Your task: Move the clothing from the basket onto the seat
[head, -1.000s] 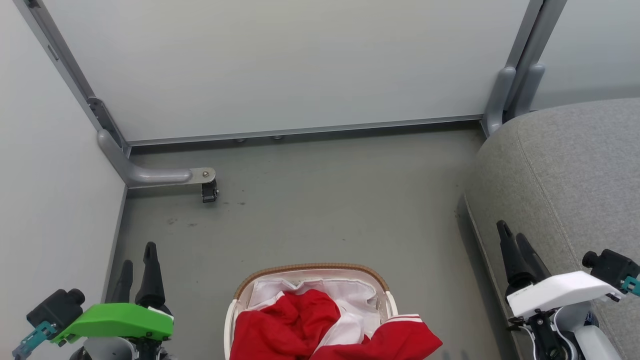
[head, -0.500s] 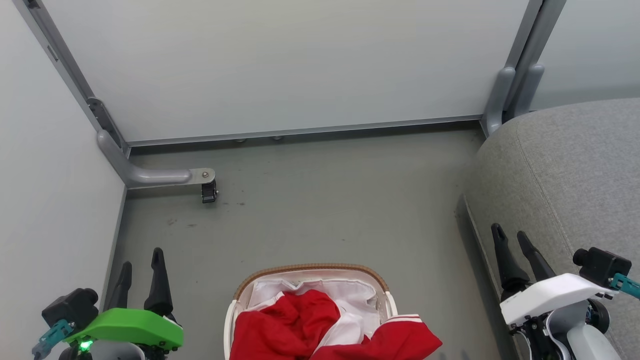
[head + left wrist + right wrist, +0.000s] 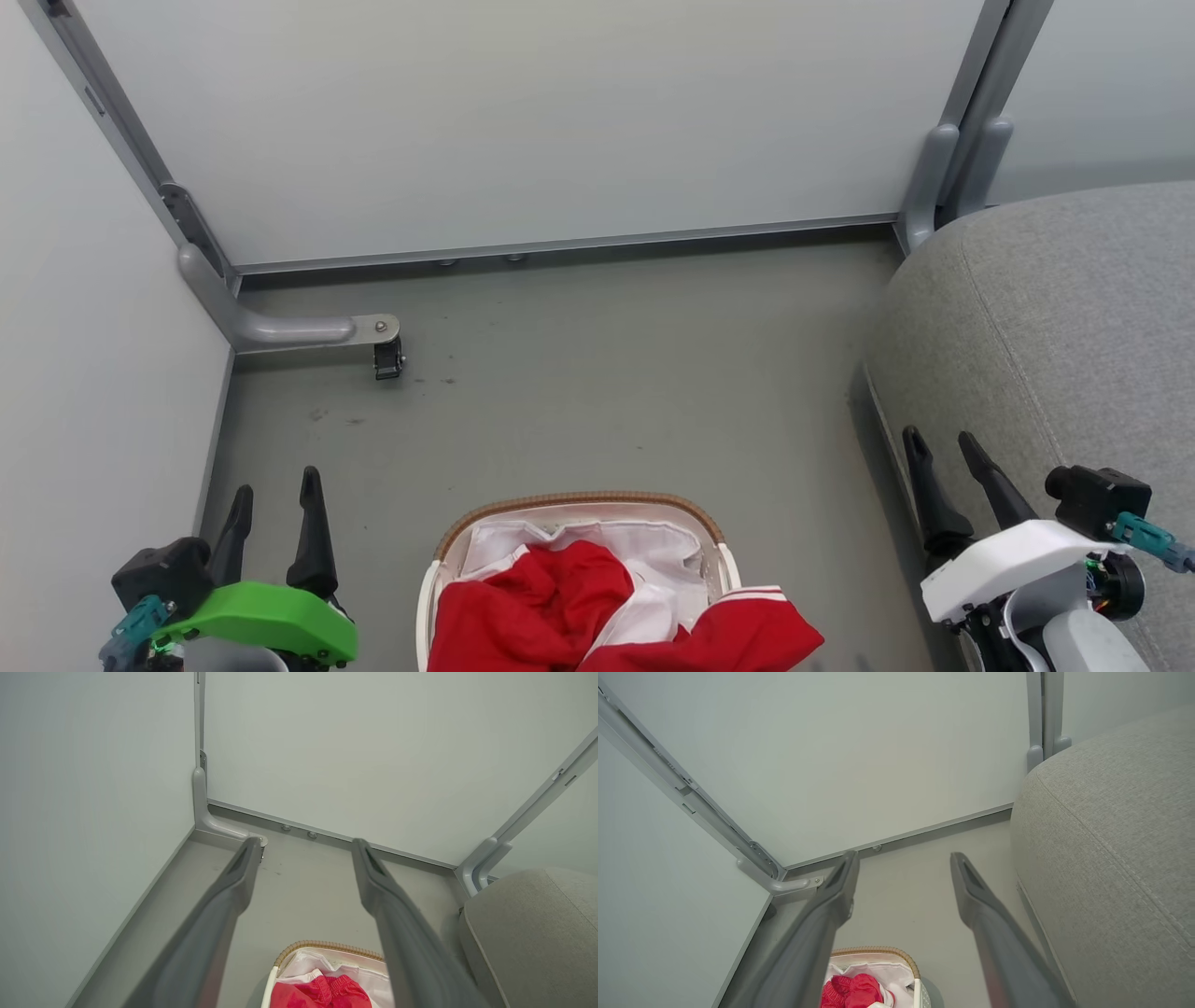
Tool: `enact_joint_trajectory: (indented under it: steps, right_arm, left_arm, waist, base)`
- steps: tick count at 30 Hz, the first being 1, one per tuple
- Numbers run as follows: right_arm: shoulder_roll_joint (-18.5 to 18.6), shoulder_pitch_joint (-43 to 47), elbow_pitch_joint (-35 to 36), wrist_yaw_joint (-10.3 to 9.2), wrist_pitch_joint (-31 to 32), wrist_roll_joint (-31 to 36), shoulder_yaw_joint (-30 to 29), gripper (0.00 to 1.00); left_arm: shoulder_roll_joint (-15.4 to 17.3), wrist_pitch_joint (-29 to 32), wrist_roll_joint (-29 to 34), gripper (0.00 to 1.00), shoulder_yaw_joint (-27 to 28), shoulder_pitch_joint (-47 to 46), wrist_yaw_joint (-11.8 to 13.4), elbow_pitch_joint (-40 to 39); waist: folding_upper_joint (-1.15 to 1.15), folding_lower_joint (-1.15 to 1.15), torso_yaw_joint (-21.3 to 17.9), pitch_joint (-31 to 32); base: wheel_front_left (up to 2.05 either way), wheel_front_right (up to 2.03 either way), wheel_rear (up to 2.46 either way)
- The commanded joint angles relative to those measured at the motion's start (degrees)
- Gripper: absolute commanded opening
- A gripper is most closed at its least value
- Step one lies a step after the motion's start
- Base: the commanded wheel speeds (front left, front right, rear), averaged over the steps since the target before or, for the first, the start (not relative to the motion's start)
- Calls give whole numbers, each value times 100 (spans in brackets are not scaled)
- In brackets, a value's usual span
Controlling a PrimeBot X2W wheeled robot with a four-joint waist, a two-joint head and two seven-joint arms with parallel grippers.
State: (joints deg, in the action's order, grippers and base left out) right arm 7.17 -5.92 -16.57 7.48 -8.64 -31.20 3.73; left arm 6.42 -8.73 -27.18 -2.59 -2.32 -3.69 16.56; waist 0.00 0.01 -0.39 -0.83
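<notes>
Head view: clothing (image 3: 560,607) spills over the basket (image 3: 579,500) rim; left fingers (image 3: 313,541), right fingers (image 3: 926,504) spread, empty.

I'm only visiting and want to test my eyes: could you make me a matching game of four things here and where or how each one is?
Things:
1. clothing
2. basket
3. seat
4. left gripper

Places or states:
a. open, lower left of the head view
b. on the floor, bottom middle
c. grey, at the right
d. red, heaped in the basket, one piece over its rim

Pairs: 1-d, 2-b, 3-c, 4-a
</notes>
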Motion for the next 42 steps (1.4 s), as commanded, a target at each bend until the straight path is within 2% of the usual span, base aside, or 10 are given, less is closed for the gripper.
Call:
enact_joint_trajectory:
  steps: [1,36,42]
  right_arm:
    - [53,-56,15,1,-72,182,8,100]
    - [-17,-11,-67,1,-502,2013,35,100]
    - [-9,-86,-43,1,-566,2257,63,100]
  left_arm:
    - [70,-61,198,100,-24,43,32,-36]
    - [5,-491,1952,100,-57,223,-24,-218]
    - [-59,-553,2204,100,-91,209,-49,-229]
  waist:
    - [0,-1,-5,-4]
    - [0,-1,-42,-51]
    - [0,-1,-79,-221]
  base:
    - [0,0,0]
    - [0,0,0]
    - [0,0,0]
